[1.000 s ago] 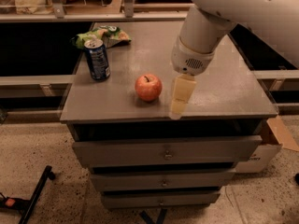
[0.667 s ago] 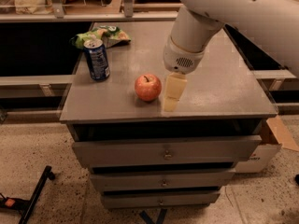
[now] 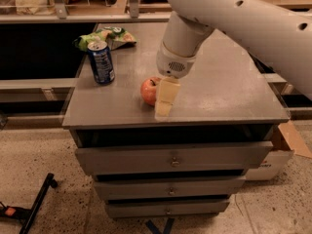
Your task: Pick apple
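The apple [image 3: 148, 90], red-orange and round, sits on the grey cabinet top [image 3: 224, 91] near its front edge, left of centre. My gripper [image 3: 165, 101] hangs from the white arm [image 3: 229, 13] and points down at the cabinet top. It is right against the apple's right side and hides that part of it. The apple rests on the surface.
A blue can [image 3: 101, 62] stands upright to the left of the apple. A green snack bag [image 3: 109, 35] lies behind the can. The cabinet has several drawers [image 3: 170, 160] below. A cardboard box [image 3: 282, 150] sits on the floor at right, a black bar [image 3: 34, 206] at lower left.
My gripper has moved left across the cabinet top, from clear of the apple's right side to overlapping it. The apple and can have not moved.
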You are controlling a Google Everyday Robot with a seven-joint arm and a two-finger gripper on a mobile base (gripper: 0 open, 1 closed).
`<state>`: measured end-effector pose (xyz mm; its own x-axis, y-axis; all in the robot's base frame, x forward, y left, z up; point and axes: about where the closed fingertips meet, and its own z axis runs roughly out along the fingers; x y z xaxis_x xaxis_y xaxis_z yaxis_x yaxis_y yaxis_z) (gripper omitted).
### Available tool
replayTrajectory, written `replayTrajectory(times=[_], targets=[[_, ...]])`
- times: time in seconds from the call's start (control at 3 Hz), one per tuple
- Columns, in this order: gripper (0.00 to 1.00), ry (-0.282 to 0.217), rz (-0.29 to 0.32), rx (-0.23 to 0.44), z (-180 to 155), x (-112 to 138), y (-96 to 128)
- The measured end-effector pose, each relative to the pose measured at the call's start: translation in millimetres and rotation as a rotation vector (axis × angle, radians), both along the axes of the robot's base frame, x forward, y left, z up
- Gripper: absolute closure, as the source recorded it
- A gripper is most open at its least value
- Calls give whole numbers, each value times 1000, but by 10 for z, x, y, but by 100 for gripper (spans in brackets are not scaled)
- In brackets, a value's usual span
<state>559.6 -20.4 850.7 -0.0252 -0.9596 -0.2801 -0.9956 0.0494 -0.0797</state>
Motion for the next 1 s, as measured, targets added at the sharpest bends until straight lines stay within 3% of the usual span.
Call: replayTrajectory(times=[0.33,1.0], targets=[[16,8,7,5,-70,34,114],[63,18,10,-1,-185,109,231]])
